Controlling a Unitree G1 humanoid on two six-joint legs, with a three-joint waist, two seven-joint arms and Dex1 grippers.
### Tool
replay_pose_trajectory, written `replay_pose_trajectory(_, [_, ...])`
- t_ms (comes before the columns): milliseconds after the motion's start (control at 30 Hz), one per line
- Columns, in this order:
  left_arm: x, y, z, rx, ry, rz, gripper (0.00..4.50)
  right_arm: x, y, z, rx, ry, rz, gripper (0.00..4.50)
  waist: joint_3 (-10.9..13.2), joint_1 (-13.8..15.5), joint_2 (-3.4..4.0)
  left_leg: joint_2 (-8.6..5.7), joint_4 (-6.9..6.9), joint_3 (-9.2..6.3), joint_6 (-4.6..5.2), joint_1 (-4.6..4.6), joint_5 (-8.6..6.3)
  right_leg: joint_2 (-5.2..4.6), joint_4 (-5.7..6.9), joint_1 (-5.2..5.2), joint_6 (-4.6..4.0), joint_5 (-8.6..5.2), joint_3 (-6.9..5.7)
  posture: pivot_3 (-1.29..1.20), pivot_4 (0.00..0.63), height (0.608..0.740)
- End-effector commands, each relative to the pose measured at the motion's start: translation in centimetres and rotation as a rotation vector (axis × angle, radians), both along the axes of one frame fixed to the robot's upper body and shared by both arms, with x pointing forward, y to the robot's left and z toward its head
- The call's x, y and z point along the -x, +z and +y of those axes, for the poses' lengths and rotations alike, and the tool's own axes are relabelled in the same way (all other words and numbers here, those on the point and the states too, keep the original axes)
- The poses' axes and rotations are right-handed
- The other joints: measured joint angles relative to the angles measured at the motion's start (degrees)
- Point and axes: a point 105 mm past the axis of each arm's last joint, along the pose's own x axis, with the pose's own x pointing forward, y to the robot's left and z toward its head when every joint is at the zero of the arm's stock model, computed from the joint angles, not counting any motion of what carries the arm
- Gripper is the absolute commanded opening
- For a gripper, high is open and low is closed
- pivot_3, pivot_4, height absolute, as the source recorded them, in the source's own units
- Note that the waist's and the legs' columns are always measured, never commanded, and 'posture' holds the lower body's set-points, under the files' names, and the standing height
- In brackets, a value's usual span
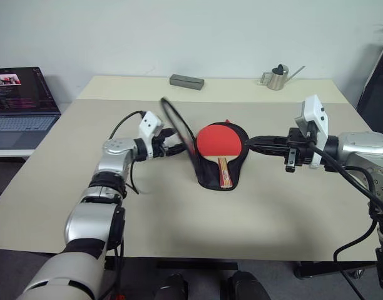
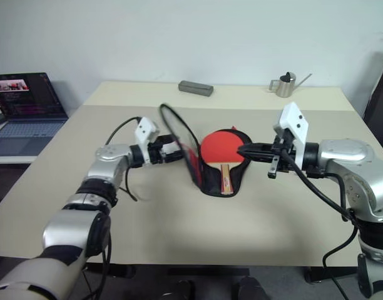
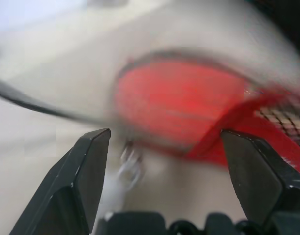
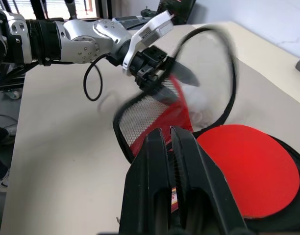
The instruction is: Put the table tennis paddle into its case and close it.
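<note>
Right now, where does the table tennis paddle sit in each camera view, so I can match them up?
Left eye: table tennis paddle centre, lying in the open case.
Right eye: paddle centre, just right of the case's raised flap.
Left wrist: red face ahead of the open fingers.
Right wrist: red face beside the shut fingers.
Shared landmark: the raised flap.

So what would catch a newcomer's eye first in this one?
The red paddle lying in the open case at mid-table. The case's flap stands up beside it, with the left gripper, fingers open, at the flap. The right gripper, fingers shut, sits at the case's other side.
</note>
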Motion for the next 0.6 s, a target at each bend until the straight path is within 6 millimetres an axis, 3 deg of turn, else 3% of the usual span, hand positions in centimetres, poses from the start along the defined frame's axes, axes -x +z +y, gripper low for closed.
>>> replay_pose_trajectory(33, [-0.1,1.7,-2.0,-0.005,-0.063,-0.053,3.9,0.3,1.1,-0.4,-0.01,-0.025,-0.04,0.23,0.0,-0.07,0.0,0.0,0.0,0.0,0.0,0.0,0.0,0.0,0.0,0.0,0.0,0.0,0.0,0.0,0.15,0.74])
replay_pose_trajectory(167, [0.3,0.8,-4.6,-0.007,-0.129,-0.031,3.9,0.5,0.9,-0.3,-0.013,-0.029,-0.01,0.23,0.0,-0.12,-0.01,0.0,0.01,-0.01,0.0,0.0,0.0,0.0,0.0,0.0,0.01,0.0,0.0,0.0,0.15,0.74])
replay_pose_trajectory(333, [0.5,-0.1,-5.9,-0.003,-0.151,-0.01,3.9,0.5,0.7,-0.4,-0.007,-0.053,-0.004,0.23,0.02,-0.26,-0.03,-0.38,0.01,-0.04,0.0,-0.01,0.0,0.01,0.01,-0.01,0.01,0.0,0.0,0.0,0.15,0.74])
replay_pose_trajectory(500, [0.7,0.3,-6.1,0.018,-0.171,-0.02,3.9,0.3,0.1,-0.7,-0.006,-0.089,0.028,0.23,0.02,-0.2,-0.04,-0.48,0.04,-0.1,0.0,-0.04,0.0,-0.06,0.01,0.0,0.04,-0.01,0.0,0.0,0.15,0.74])
replay_pose_trajectory(600, [0.8,1.4,-4.8,0.042,-0.172,-0.052,3.9,-0.2,-0.5,-1.0,-0.017,-0.125,0.065,0.23,0.02,-0.21,-0.04,-0.49,0.05,-0.11,0.0,-0.05,0.0,-0.07,0.01,-0.01,0.05,0.0,0.0,0.0,0.15,0.74])
